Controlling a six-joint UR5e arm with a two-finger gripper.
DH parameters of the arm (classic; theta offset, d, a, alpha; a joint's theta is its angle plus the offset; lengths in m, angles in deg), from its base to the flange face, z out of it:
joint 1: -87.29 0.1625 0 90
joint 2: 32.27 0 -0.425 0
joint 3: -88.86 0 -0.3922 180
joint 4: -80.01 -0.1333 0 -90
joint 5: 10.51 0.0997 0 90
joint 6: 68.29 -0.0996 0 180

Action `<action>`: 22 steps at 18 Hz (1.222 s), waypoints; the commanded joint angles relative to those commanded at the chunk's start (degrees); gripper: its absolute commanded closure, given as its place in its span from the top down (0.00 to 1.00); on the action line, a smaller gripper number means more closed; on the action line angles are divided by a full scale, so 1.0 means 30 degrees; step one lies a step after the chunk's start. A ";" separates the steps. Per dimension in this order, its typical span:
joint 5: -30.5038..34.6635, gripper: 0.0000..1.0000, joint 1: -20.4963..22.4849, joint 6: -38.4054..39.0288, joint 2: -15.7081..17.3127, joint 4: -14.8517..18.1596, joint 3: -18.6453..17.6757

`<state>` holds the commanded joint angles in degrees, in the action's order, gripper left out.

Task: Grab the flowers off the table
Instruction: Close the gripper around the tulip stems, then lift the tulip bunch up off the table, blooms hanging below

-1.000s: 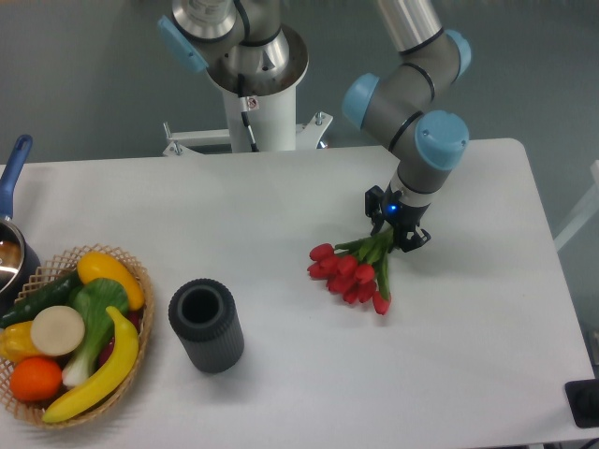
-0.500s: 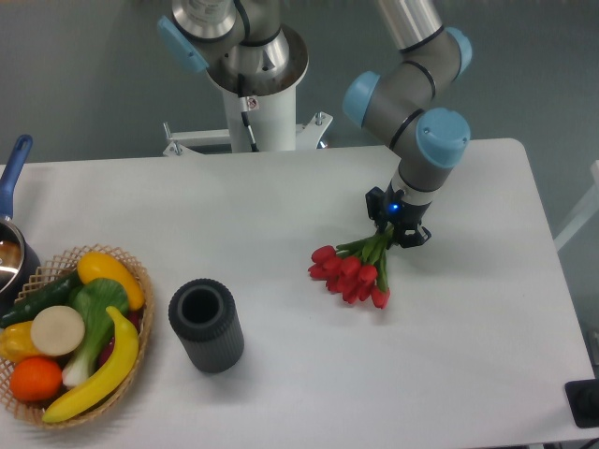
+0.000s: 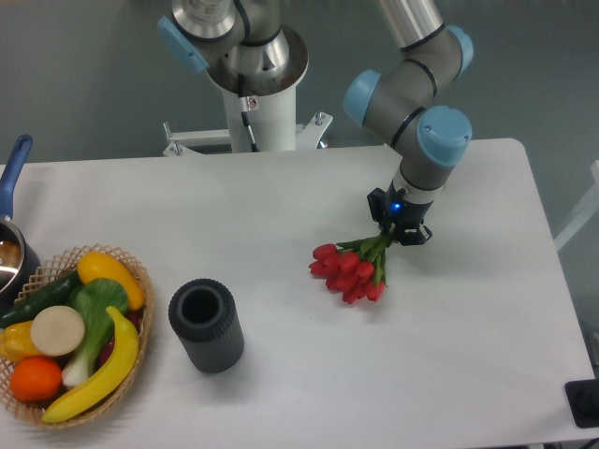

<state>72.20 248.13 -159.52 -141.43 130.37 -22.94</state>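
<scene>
Red tulip heads bunched tight, green stems and leaves running up toward 1 o'clock: the flowers (image 3: 354,267), right of centre on the white bench (image 3: 281,206). Clenched on the stem ends by the gripper (image 3: 401,229). Well apart toward 8 o'clock, a dark cylinder (image 3: 206,325).

Arm (image 3: 412,70): silver-grey tubes, light-blue joint caps. White pedestal base (image 3: 262,117), black cable. Small black gripper (image 3: 401,227), blue light above it.
</scene>
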 joint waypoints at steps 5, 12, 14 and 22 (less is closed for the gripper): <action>-0.0116 0.21 0.0059 0.0554 0.0995 0.0147 0.0468; -0.5207 0.21 -0.0058 0.4680 0.2958 0.0176 0.2136; -0.6526 0.21 -0.0117 0.6233 0.3427 0.0205 0.2751; -1.3266 0.21 -0.0761 1.0923 0.4103 0.0059 0.4978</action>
<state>32.40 245.85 -126.75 -129.12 130.55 -8.00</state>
